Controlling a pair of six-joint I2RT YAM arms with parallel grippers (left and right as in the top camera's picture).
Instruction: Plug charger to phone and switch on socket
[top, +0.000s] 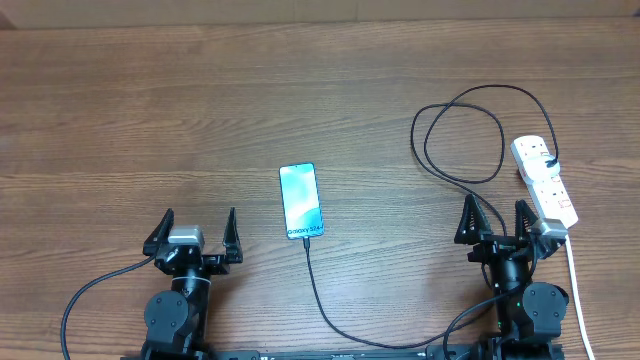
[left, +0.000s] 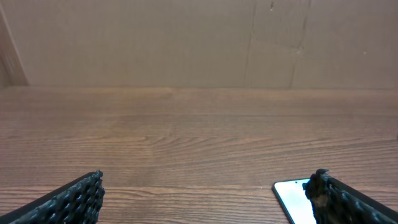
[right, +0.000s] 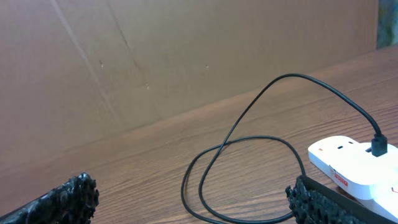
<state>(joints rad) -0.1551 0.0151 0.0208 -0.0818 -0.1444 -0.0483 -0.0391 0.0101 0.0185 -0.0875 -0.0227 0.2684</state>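
Note:
The phone lies flat mid-table with its light blue screen up; its top corner shows in the left wrist view. The charger, a thin black cable, loops at the right and is plugged into the far outlet of the white socket. Its other end runs along the front edge up to the phone's near edge; I cannot tell if the tip is seated. My left gripper stands open left of the phone. My right gripper is open just left of the socket, over the cable loop.
The socket's white cord runs down the right side past the right arm's base. A brown cardboard wall closes off the far side of the wooden table. The socket lies close to my right gripper's right finger.

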